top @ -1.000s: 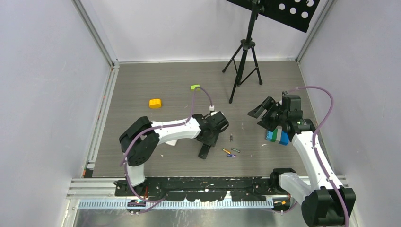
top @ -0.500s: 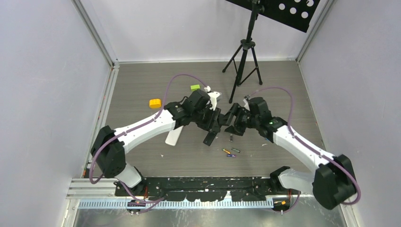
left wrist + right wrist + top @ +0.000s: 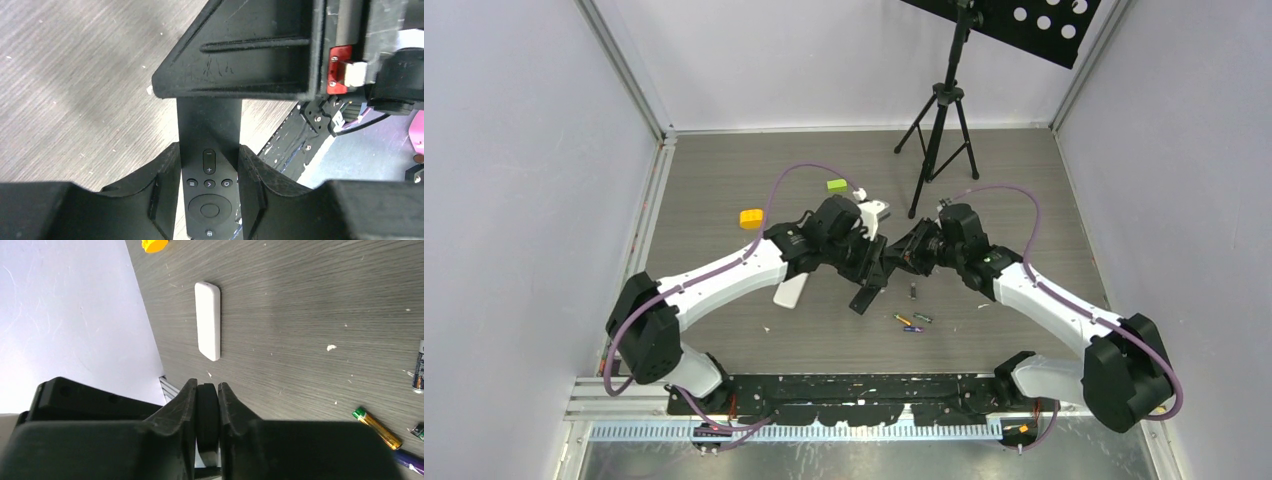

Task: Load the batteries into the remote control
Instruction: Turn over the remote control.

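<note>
Left wrist: remote control (image 3: 209, 192) tight inside left pincer (image 3: 209, 160).

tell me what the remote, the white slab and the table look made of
Remote: probably matte black plastic. The surface is dull and even, with moulded buttons and pale printed symbols.
White slab: seemingly smooth plastic, with rounded corners and a soft, uniform sheen.
Table: likely wood-look laminate. It has a regular grey grain and a faint sheen; real wood cannot be ruled out.

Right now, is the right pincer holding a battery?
No. In the right wrist view the right pincer clamps the edge of the black remote, while the batteries lie loose on the table.
</note>
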Controlling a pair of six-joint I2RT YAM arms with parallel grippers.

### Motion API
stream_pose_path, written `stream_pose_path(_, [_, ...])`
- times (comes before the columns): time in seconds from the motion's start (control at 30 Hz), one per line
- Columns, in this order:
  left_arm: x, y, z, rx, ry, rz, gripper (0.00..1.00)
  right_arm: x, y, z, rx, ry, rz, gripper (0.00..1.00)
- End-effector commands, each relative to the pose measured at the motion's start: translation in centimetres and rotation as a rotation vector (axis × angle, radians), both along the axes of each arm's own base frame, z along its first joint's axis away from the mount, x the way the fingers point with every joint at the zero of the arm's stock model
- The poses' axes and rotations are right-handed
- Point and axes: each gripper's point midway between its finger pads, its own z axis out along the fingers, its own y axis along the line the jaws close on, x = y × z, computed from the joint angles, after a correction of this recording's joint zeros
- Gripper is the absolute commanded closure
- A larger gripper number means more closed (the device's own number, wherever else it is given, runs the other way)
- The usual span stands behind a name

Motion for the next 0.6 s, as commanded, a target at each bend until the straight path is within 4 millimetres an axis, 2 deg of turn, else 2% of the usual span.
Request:
stream_pose_path(0.0, [0.8,-0.8,3.8,-0.111,-0.097,-0.009,0.83,1.1,0.4,3.3,0.090,-0.053,-0.063,0.90])
stream_pose_path(0.03, [1.0,-0.8,4.0,-0.111,-0.108,-0.010,0.73,1.2,0.2,3.4,0.098,-0.046,-0.087,0.97])
stream_pose_path(0.1, [1.1,-0.7,4.3,-0.107,-0.135,-0.021,0.38,1.5,-0.3,3.6,0.115,-0.039,-0.142,1.00])
stream_pose_path(0.13, [1.4,-0.5,4.3,-0.098,-0.154,-0.019,0.30,1.7,-0.5,3.8,0.119,-0.035,-0.170,1.00])
stream_pose_path(0.2, [1.9,-0.1,4.3,-0.074,-0.206,-0.029,0.18,2.1,-1.1,3.9,0.116,-0.009,-0.227,1.00])
stream_pose_path(0.37, [2.7,1.1,4.1,-0.008,-0.403,-0.104,0.17,2.6,-2.4,3.1,0.083,0.112,-0.366,1.00])
stream_pose_path(0.57, [2.5,1.1,2.7,0.123,-0.677,-0.278,0.25,2.5,-2.0,2.2,0.066,0.252,-0.397,1.00])
